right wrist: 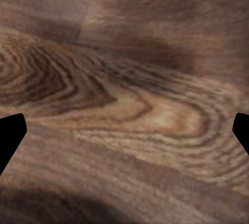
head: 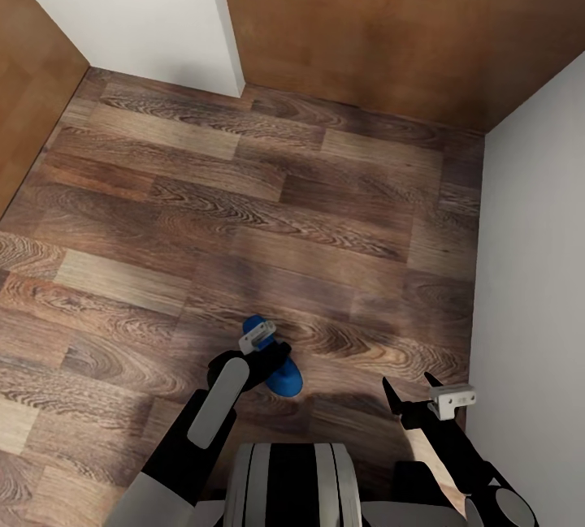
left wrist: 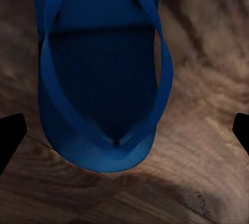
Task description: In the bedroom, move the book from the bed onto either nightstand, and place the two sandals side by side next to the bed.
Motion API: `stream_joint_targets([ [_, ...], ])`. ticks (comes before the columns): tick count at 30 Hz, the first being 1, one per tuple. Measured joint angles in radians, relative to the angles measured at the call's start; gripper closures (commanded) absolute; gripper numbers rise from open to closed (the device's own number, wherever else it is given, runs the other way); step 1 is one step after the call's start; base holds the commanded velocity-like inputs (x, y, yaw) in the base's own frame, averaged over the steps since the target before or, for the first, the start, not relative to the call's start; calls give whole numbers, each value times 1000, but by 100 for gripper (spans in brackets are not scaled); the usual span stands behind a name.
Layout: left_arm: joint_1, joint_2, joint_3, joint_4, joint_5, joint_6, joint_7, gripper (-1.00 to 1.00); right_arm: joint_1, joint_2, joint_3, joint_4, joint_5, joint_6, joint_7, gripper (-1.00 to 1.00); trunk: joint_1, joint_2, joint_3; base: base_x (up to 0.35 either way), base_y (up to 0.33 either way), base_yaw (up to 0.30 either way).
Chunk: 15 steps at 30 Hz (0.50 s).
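Observation:
One bright blue sandal lies flat on the wood-plank floor just in front of my base. My left gripper hangs right over it and covers its middle. In the left wrist view the sandal is close below, straps up, and the left gripper is open, its dark fingertips wide apart on either side and not touching it. My right gripper is open over bare floor to the right, near the wall, and the right wrist view has nothing between its fingers. The book, bed and nightstand are out of view.
A white wall runs close along the right. Brown wooden panels stand at the back and at the left, with a white wall section between them. Plank floor stretches ahead.

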Motion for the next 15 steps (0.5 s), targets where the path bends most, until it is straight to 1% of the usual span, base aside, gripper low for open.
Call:
stream_joint_targets([
  [4,0,0,0,0,0,0,-3,-100,0,0,0,0,0,0,0,-100,0,0,0,14,0,0],
  [10,0,0,0,0,0,0,-41,-100,0,0,0,0,0,0,0,-100,0,0,0,156,29,0],
  [15,0,0,0,0,-1,0,-49,-100,0,0,0,0,0,0,0,-100,0,0,0,36,6,0],
])
